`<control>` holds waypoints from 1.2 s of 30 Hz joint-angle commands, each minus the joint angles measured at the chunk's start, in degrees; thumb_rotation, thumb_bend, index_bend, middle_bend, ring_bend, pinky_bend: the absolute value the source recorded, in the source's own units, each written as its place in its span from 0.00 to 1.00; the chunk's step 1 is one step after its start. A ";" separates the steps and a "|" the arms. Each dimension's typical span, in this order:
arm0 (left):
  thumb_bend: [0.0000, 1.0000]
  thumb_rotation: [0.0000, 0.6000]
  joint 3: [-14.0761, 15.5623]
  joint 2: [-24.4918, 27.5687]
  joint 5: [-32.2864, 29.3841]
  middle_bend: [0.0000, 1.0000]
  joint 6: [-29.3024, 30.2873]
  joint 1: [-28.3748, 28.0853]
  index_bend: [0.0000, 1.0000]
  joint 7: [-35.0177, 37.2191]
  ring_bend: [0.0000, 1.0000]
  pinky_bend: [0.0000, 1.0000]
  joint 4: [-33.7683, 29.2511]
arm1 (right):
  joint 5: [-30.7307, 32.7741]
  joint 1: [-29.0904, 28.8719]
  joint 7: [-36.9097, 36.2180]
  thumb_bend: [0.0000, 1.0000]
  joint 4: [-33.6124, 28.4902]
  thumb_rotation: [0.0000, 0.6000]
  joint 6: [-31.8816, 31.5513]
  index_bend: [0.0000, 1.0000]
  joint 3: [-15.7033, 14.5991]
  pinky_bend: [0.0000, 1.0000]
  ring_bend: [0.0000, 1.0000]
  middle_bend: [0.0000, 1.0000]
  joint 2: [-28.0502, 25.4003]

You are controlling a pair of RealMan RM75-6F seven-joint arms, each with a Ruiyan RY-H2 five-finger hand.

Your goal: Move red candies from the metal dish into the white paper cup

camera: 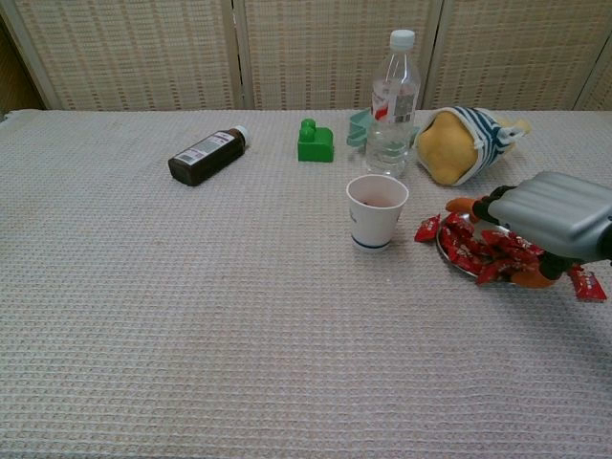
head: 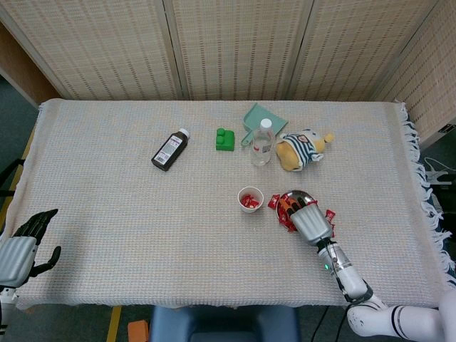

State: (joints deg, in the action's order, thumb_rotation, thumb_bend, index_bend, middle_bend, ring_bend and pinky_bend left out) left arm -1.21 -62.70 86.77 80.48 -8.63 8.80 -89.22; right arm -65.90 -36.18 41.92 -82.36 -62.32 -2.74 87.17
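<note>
Now, right hand [camera: 553, 227] over shiny round metal dish [head: 302, 194] of crinkly red candies [camera: 488, 251], fingers [camera: 463, 205] perhaps touching, grip unclear.

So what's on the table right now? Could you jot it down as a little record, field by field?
cup: white paper cup upright, red candies visible inside
dish: metal dish right of the cup, holding red candies
loose candies: one between cup and dish, more on the cloth right of the dish
right robot hand: low over the dish, fingers among the candies; a grip cannot be told
left robot hand: open, at the near left table edge
behind: brown bottle, green block, water bottle, striped plush toy
</note>
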 commanded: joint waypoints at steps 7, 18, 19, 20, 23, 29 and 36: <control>0.46 1.00 -0.01 0.17 0.08 0.09 0.24 0.10 0.00 0.59 0.08 0.20 0.12 | -1.21 0.34 -0.89 0.18 1.92 1.00 1.09 0.04 1.34 0.73 0.17 0.20 2.18; 0.46 1.00 0.08 0.30 0.41 0.09 0.57 0.20 0.00 1.06 0.09 0.20 0.20 | -0.64 0.53 0.11 0.18 3.00 1.00 1.85 0.09 2.87 0.73 0.17 0.20 3.40; 0.46 1.00 0.08 0.29 0.38 0.09 0.53 0.19 0.00 1.07 0.09 0.20 0.22 | -0.40 0.50 0.19 0.18 3.13 1.00 2.27 0.09 2.88 0.73 0.17 0.20 3.45; 0.46 1.00 0.07 0.29 0.31 0.10 0.45 0.17 0.00 1.09 0.09 0.20 0.24 | -0.13 0.47 0.34 0.18 3.19 1.00 2.63 0.09 2.90 0.73 0.17 0.20 3.46; 0.46 1.00 0.02 0.28 0.03 0.10 0.17 0.10 0.00 1.10 0.09 0.20 0.31 | 0.15 0.47 0.74 0.18 3.42 1.00 3.15 0.11 2.94 0.73 0.19 0.20 3.59; 0.45 1.00 0.00 0.23 -0.02 0.10 0.15 0.09 0.00 1.09 0.09 0.20 0.39 | 0.57 0.86 1.09 0.18 4.68 1.00 3.79 0.18 2.78 0.73 0.23 0.20 4.26; 0.46 1.00 -0.08 0.25 -0.31 0.10 -0.01 0.07 0.00 1.00 0.09 0.20 0.39 | 0.23 1.29 0.96 0.19 6.84 1.00 4.36 0.23 2.39 0.75 0.28 0.23 5.47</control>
State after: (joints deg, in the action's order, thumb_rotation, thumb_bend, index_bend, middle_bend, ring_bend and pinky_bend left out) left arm -1.29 -62.45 86.44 80.47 -8.56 9.81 -88.83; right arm -65.58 -34.98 42.91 -75.72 -58.03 -0.29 92.48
